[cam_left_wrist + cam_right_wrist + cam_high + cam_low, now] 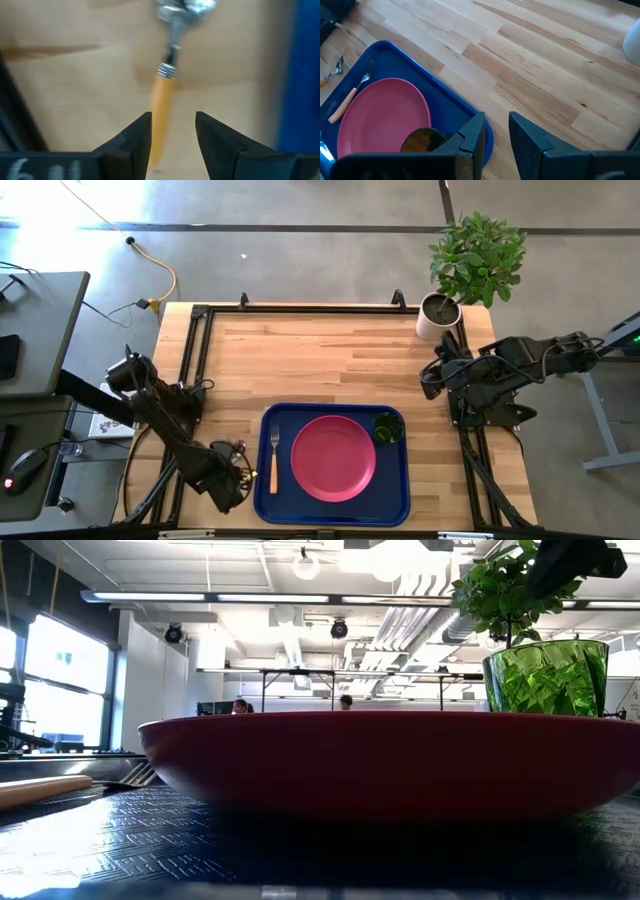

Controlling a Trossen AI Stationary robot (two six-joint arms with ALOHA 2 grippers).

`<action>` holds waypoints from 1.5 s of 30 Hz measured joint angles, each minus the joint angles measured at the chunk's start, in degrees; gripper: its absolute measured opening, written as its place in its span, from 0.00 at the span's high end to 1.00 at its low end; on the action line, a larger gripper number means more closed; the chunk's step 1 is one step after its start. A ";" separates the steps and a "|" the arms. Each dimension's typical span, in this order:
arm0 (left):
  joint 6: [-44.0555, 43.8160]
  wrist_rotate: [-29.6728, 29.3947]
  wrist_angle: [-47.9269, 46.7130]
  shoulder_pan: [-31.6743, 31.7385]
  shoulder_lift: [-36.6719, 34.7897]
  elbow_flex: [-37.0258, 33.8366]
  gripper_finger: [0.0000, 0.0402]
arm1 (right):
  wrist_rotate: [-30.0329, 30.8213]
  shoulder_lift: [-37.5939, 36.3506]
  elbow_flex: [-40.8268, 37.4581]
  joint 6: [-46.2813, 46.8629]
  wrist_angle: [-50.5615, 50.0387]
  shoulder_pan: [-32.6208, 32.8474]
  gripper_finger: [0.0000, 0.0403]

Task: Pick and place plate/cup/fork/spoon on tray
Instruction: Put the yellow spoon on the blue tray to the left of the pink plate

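Observation:
The dark-blue tray [334,502] sits at the table's near edge. On it are the pink plate [333,457], the fork [273,455] left of the plate, and the green cup [388,428] at the tray's far right corner. The spoon [164,95] lies on the bare table just left of the tray. My left gripper [173,131] is open over the spoon's orange handle, one finger on either side of the handle's free end. My right gripper [496,135] is open and empty at the table's right side, above bare wood.
A white pot with a leafy plant [438,315] stands at the table's far right corner. A black frame [195,350] runs along the table's left, far and right edges. Bare wood [320,360] lies between the tray and the far edge.

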 joint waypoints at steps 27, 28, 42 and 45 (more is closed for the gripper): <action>0.56 3.26 12.92 1.67 -0.34 -10.47 0.78 | -0.94 -0.01 0.00 0.00 0.18 0.01 0.80; 0.63 3.30 13.00 1.76 -0.31 -10.47 0.81 | -0.94 0.00 0.00 0.03 0.20 0.00 0.80; 0.68 2.41 11.40 2.01 0.13 -8.75 0.90 | -0.94 -0.01 0.00 0.39 0.23 0.02 0.80; 0.74 0.57 12.60 2.07 0.22 -7.83 0.90 | -0.92 -0.01 0.00 0.39 0.80 0.02 0.80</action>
